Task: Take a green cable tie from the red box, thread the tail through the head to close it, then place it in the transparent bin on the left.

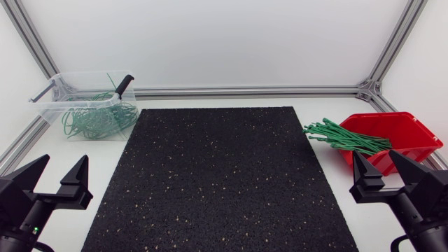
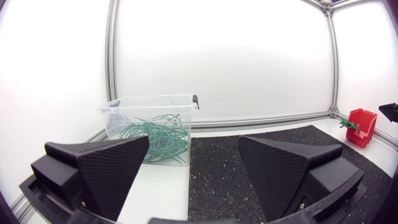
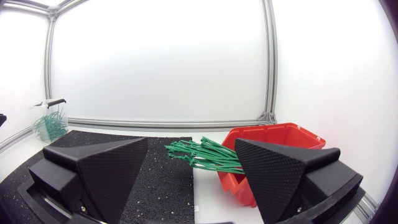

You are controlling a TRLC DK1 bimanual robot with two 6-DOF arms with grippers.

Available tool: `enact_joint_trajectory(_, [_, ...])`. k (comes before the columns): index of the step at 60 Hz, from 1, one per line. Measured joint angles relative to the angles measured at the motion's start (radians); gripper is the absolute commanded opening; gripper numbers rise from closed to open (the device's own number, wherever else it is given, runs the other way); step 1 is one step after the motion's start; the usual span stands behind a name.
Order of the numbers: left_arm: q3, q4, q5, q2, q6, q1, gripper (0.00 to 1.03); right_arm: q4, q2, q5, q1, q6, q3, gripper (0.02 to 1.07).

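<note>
Both tools gape; green ties overhang red box, loops lie in clear bin.

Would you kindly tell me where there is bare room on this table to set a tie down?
The black mat is bare between the left pincer and the right pincer. Crowded beside its far right corner: green ties spill from the red box. The clear bin takes the far left.

Green ties across red box rim
</note>
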Motion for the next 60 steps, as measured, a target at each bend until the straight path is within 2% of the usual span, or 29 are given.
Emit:
enact_joint_trajectory(32, [0.0, 0.0, 0.0, 0.0, 0.0, 0.0, 1.0, -0.002, 0.0, 0.0, -0.001, -0.003, 0.014, 1.04])
enact_joint_trajectory(45, [0.0, 0.0, 0.0, 0.0, 0.0, 0.0, 1.0, -0.018, 0.019, 0.0, -0.001, -0.003, 0.191, 1.03])
enact_joint_trajectory(60, [0.0, 0.0, 0.0, 0.0, 0.0, 0.0, 1.0, -0.094, 0.3, 0.0, -0.001, 0.002, 0.415, 1.03])
